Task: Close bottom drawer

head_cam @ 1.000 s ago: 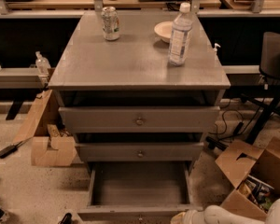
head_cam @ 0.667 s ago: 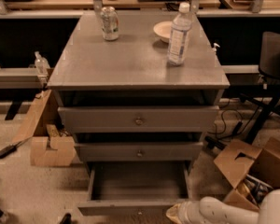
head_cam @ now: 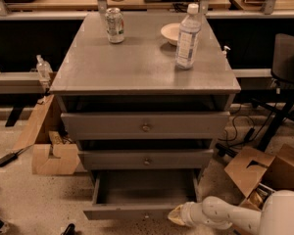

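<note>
Advanced leftward since the earlier frame, the white arm's gripper (head_cam: pixel 178 214) sits beside the front right corner of the narrow grey wooden bottom drawer (head_cam: pixel 135 211), which stands pulled open. This placement suits pushing it inward. The gripper is shut.

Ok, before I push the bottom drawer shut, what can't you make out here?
1. Camera view: whether the pincer, at the bottom drawer's front right corner, touches it; the pincer's own body covers that spot.
2. Bottom drawer's rear interior: hidden under the middle drawer.
3. Robot arm's upper part: cut off by the bottom-right edge.
</note>
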Motion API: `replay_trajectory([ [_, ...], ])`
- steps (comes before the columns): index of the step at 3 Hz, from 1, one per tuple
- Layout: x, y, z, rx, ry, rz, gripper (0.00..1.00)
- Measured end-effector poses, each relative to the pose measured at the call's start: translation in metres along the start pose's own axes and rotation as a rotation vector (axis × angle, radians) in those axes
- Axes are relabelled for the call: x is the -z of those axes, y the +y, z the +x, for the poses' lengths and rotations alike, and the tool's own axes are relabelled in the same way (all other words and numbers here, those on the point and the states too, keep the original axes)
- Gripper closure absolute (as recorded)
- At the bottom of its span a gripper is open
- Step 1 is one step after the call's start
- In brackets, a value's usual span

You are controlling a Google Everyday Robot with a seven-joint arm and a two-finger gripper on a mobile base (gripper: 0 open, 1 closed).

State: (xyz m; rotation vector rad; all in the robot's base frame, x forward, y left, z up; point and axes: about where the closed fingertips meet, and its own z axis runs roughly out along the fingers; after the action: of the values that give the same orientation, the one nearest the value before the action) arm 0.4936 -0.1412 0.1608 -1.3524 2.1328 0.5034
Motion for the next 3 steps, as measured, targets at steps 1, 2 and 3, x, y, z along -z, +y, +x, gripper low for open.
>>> replay_trajectory([
  [1, 0.001, 0.003, 0.002, 0.000, 0.000, 0.000, 1.00],
  [2, -0.012, -0.015, -0.025, 0.034, -0.018, 0.000, 1.00],
  [3, -0.012, -0.015, -0.025, 0.034, -0.018, 0.000, 1.00],
])
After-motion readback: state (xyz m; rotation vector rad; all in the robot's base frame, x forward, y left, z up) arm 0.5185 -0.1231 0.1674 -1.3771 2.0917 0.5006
